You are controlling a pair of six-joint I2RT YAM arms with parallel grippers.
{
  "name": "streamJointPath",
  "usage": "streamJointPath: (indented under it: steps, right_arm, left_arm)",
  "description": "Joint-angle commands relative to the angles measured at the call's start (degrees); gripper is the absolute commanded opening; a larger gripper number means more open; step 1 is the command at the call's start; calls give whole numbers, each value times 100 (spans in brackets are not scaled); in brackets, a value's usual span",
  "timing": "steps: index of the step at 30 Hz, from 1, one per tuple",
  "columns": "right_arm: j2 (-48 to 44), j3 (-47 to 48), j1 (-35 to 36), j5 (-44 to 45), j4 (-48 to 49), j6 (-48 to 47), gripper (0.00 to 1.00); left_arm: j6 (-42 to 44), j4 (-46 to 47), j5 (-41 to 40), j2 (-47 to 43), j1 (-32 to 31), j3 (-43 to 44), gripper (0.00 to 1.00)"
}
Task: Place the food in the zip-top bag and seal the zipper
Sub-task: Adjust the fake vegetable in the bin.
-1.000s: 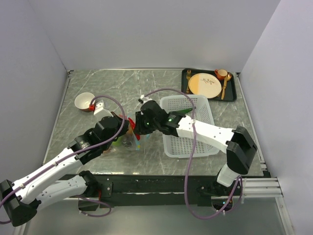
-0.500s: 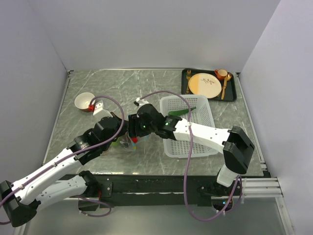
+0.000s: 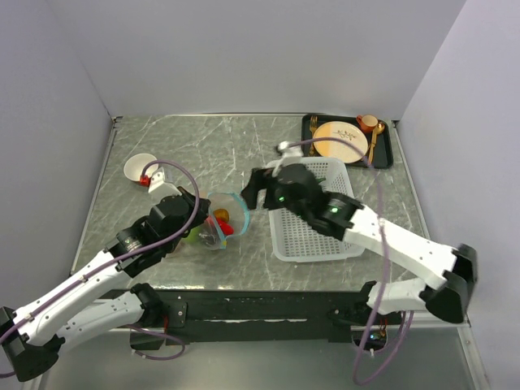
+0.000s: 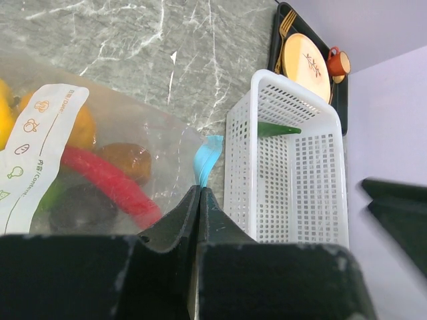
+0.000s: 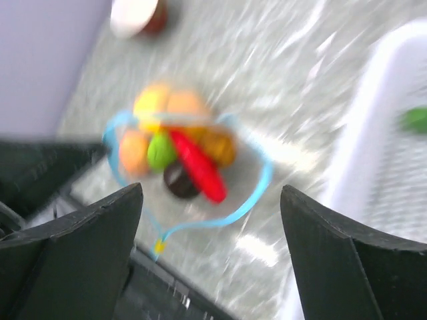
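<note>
The clear zip-top bag [image 3: 219,230] stands open on the table left of the white basket. Its light blue zipper [image 5: 257,190] forms a wide loop. Inside lies the food: yellow, orange, peach, lime-green and brown rounds and a long red pepper [image 5: 197,167]. My left gripper [image 4: 199,190] is shut on the bag's edge, and the blue strip [image 4: 207,160] sticks out just past its tips. My right gripper [image 5: 212,193] hangs open above and to the right of the bag's mouth, holding nothing. A green pepper [image 4: 279,129] lies in the basket [image 4: 293,193].
The white mesh basket [image 3: 313,240] sits right of the bag, under the right arm. A black tray [image 3: 388,154] at the back right holds a tan plate [image 3: 340,140], a cup and cutlery. A white bowl [image 3: 140,166] stands at the back left. Walls close off three sides.
My right gripper has pulled back from the bag's mouth toward the basket and opened wide. The red pepper now lies in the bag. The left gripper has kept its hold.
</note>
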Motion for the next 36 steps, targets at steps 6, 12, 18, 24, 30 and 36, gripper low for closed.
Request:
streamJointPath:
  steps: [6, 12, 18, 24, 30, 36]
  right_arm:
    - [-124, -783, -2100, 49, -521, 172, 94]
    - [799, -564, -2927, -654, -390, 444, 93]
    - [1581, -362, -3147, -998, -108, 804, 90]
    - [2003, -124, -3174, -1051, 76, 928, 90]
    - [2433, 192, -3174, -1068, 51, 963, 89]
    - [2733, 500, -3183, -1051, -46, 910, 89]
  left_arm:
    - [-59, 159, 11, 14, 14, -19, 5]
    - [-33, 142, 20, 102, 14, 34, 5]
    - [-50, 28, -77, 67, 14, 60, 5]
    - [-33, -8, -165, -39, 14, 25, 7]
    - [3, 36, -217, 49, 14, 60, 7]
    - [90, 282, -68, 189, 14, -2, 6]
